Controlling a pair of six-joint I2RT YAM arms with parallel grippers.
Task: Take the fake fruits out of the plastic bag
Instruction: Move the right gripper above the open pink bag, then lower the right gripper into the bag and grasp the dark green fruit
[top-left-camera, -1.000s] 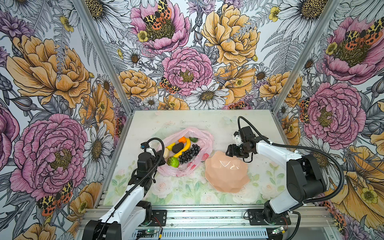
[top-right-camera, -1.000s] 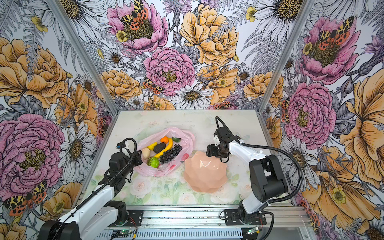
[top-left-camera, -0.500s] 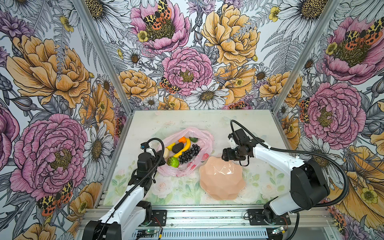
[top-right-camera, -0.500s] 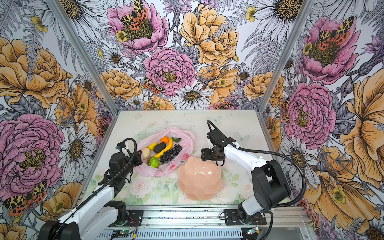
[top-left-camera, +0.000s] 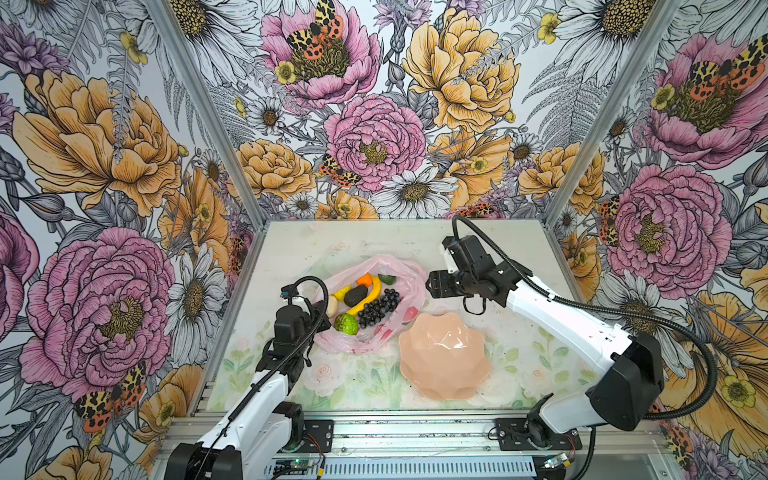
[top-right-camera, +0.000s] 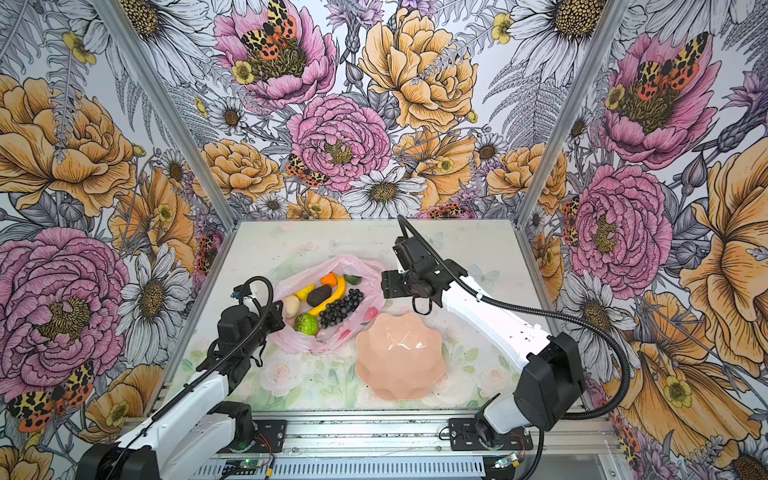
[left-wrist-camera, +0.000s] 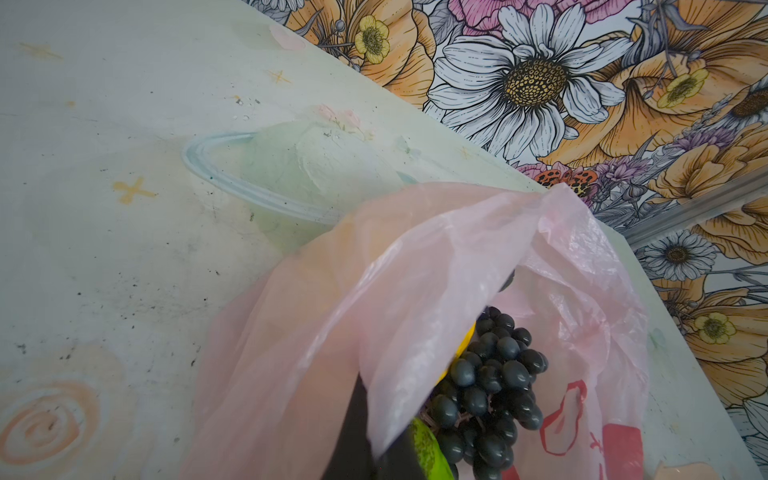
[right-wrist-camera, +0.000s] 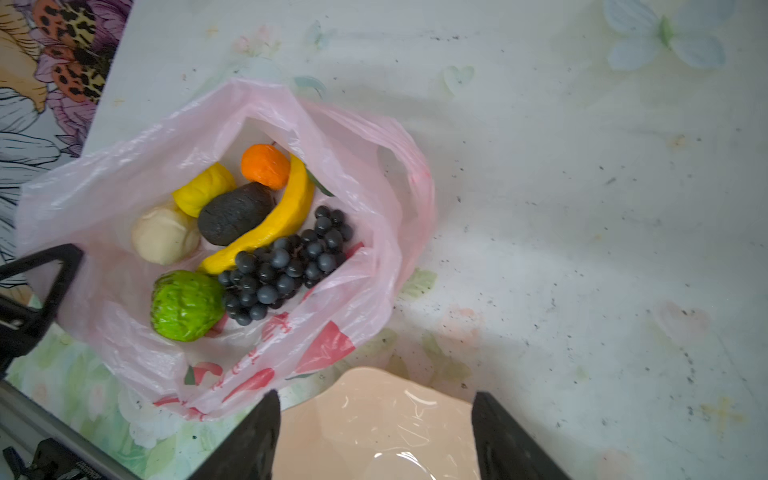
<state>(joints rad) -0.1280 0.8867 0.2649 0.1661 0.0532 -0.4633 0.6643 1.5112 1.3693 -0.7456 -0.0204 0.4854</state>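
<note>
Pale table (top-left-camera: 498, 249) with faded floral print, speckled with dark marks; bearing a pink plastic bag (top-left-camera: 411, 282) near the middle and, just beside it, a peach scalloped bowl (top-left-camera: 442, 361).

The plastic bag (right-wrist-camera: 353, 174) is thin, crinkly, translucent film; the bowl (top-left-camera: 440, 365) looks glossy and smooth; the avocado (right-wrist-camera: 235, 212) is matt, rough.

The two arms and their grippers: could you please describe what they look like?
Both are white shells with black joints and wrists. The right arm carries a ribbed black hose looping alongside it. The left arm has a black cable arching over its wrist. The right gripper has matte black, tapering fingers; the left gripper is black too.
</note>
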